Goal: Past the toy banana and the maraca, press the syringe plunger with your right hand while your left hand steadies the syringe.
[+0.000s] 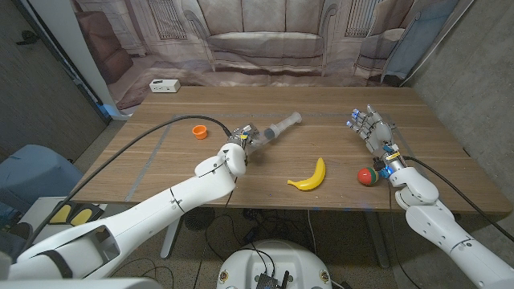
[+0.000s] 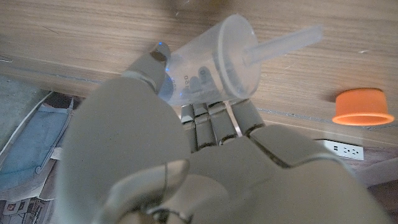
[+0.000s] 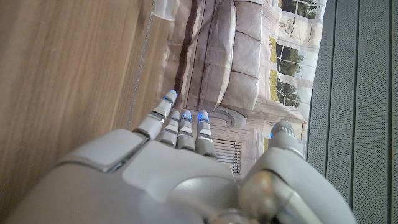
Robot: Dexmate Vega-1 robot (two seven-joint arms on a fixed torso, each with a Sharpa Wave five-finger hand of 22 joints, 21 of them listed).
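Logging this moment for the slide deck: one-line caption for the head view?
Left hand grips the syringe; right hand open, beyond the banana and maraca.

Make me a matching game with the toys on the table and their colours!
Things:
1. toy banana
2. syringe
3. small cap
4. maraca

Colours:
A. orange
B. red and green
C. yellow
D. see-through

Pairs: 1-C, 2-D, 3-A, 4-B
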